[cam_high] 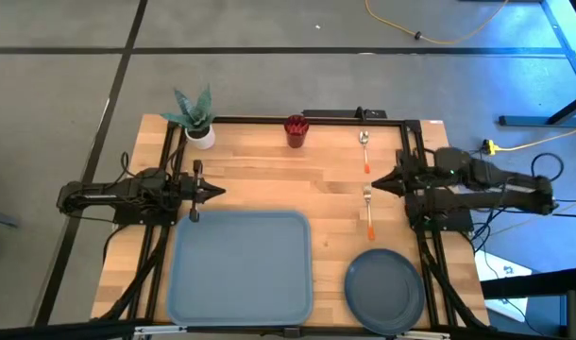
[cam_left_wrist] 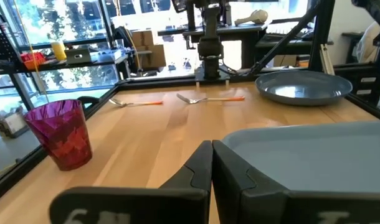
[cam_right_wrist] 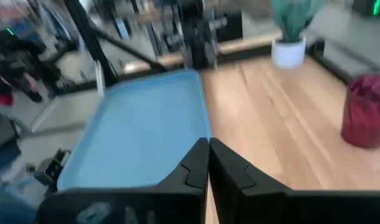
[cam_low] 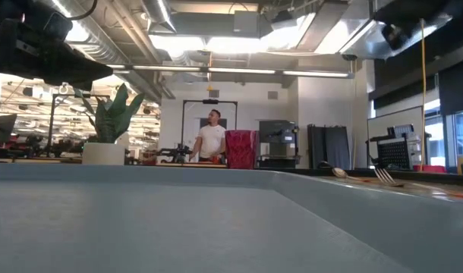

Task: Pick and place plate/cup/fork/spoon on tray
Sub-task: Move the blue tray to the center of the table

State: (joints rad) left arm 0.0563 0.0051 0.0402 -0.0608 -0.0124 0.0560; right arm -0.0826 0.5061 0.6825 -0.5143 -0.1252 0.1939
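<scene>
Tray [cam_high: 239, 264]: lay bare, nothing placed
Plate [cam_high: 384, 280], fork [cam_high: 368, 210], spoon [cam_high: 364, 149], cup [cam_high: 296, 129]: all sat on tabletop [cam_high: 269, 179], unpicked
Left pincer [cam_high: 215, 192], right pincer [cam_high: 376, 185]: pressed together, holding nothing

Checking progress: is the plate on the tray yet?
No, in the high view the plate sits on bare table beside the tray.

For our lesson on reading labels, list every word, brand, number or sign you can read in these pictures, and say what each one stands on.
No readable text anywhere.
Pale embossed marks on the left gripper body: too blurred to read.
Similar marks on the right gripper body: too blurred to read.
The tray, plate, cup, fork and spoon bear no visible lettering.
</scene>
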